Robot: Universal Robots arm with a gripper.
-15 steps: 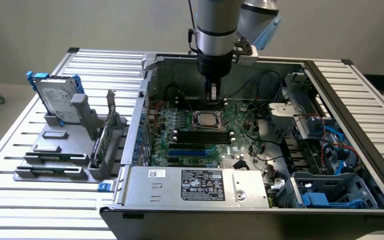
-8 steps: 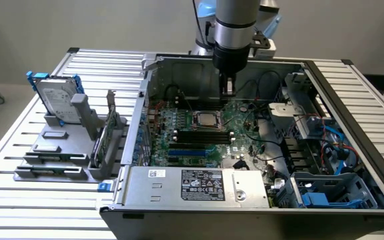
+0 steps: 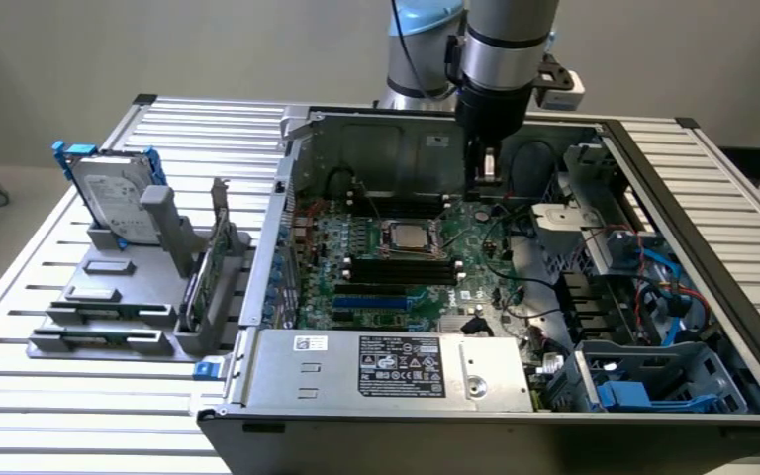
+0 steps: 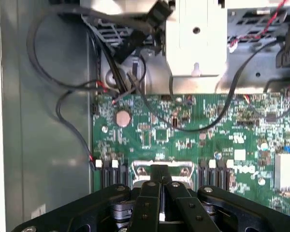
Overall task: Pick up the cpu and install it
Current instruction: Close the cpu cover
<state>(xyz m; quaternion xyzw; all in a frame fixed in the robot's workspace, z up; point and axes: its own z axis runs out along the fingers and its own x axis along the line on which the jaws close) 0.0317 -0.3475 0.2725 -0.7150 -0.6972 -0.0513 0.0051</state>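
Pincer (image 3: 486, 186) shut tight, fingertips pressed together, nothing gripped, inside the computer case (image 3: 367, 148). Cpu (image 3: 404, 236) lies flat in the motherboard (image 3: 486, 259) socket, near the pincer, toward the exterior view's left of it.

Around the motherboard (image 3: 486, 267)
The cpu (image 3: 407, 236) lies on it; the hard drive (image 3: 110, 198) stands well off to the exterior view's left.
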